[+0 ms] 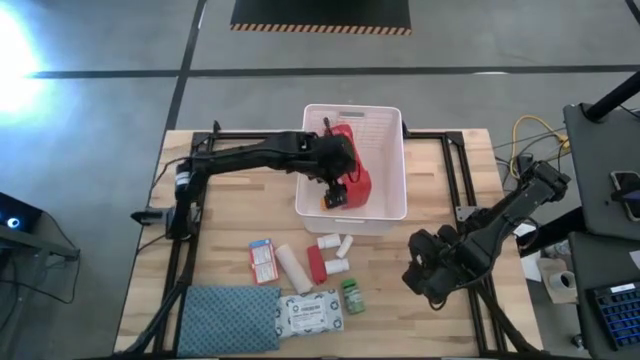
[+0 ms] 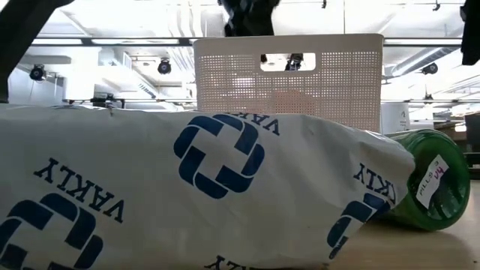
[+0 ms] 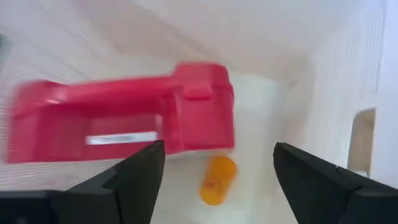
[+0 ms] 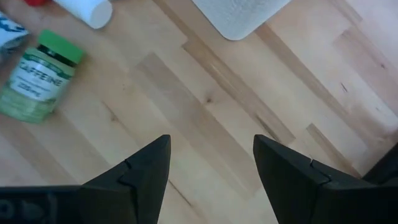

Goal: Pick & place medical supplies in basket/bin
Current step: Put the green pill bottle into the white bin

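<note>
The white slotted bin (image 1: 385,130) stands at the table's far middle. In it lies a red first-aid case (image 3: 124,118), on the bin floor; a small orange bottle (image 3: 217,179), just let go, is still dropping. My left gripper (image 3: 217,149) is open and empty inside the bin, above the orange bottle; it also shows in the high view (image 1: 335,190). My right gripper (image 1: 418,272) is open and empty over bare table to the right of the loose supplies. A green-capped bottle (image 4: 37,81) lies on its side near it.
On the table near the bin lie a small red-and-white box (image 1: 262,262), a white roll (image 1: 292,268), a red roll (image 1: 316,264), small white bottles (image 1: 328,242), the green bottle (image 1: 352,295), a white wipes packet (image 1: 311,315) and a blue-grey cloth (image 1: 232,318).
</note>
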Controlling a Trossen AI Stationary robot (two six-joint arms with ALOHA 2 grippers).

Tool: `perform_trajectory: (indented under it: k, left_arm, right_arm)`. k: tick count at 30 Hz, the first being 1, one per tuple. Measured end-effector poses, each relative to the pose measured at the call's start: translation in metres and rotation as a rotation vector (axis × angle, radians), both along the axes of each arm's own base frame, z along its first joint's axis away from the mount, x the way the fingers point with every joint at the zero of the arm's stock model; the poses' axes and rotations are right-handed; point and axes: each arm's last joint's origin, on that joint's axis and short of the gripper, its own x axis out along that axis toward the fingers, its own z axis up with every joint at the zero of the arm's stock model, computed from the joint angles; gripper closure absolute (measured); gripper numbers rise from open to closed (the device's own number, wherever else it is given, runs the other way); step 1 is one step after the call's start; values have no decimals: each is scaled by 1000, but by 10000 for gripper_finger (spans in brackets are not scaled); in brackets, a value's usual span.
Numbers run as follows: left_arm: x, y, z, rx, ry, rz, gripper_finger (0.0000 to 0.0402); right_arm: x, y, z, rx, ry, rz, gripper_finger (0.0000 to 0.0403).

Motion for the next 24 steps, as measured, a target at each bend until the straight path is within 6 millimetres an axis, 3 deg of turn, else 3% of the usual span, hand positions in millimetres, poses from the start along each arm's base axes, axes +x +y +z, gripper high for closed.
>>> perform_trajectory:
  k: [7, 9, 12, 15, 19, 21, 24]
  left_arm:
    - [-54, -28, 68, 24, -137, -44, 121]
    - [-73, -40, 77, -16, -126, -86, 121]
    - [-97, -61, 73, -159, -33, -163, 121]
    - [-112, -85, 54, -251, 78, -166, 121]
    - [-127, -115, 6, -286, 257, -174, 121]
    - [-137, -122, -27, -294, 359, -52, 121]
    - [-154, -120, -76, -320, 395, 331, 120]
  right_arm:
    - [-3, -3, -12, -40, 25, 3, 183]
    - [-3, -4, -16, -62, 12, -1, 183]
    - [-3, -7, -23, -96, -2, -1, 183]
    - [-3, -9, -28, -109, 5, 6, 183]
    - [1, -13, -33, -110, 8, 17, 184]
    - [3, -15, -35, -101, -1, 16, 184]
    - [7, -16, -37, -86, -22, 17, 184]
